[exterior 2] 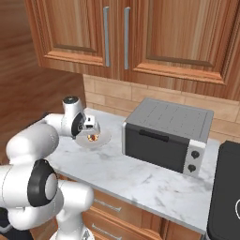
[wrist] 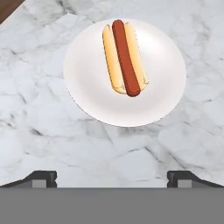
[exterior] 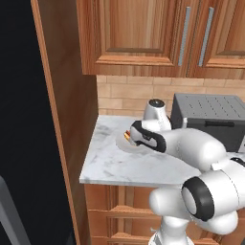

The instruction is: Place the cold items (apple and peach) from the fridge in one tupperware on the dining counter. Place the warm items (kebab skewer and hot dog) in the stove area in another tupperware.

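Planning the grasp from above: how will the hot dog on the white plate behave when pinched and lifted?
The hot dog looks soft, so its bun would probably squash. Its sausage lies loose in the bun's slot and may slip out. The smooth plate might slide on the marble counter.

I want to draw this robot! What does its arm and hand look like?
The arm is shiny white, made of fat rounded tubes joined by black rings at the joints, like a chubby bendy pipe. One end has a round grey cap. The hand is white and black, with two small dark finger tips. No cables or stickers show.
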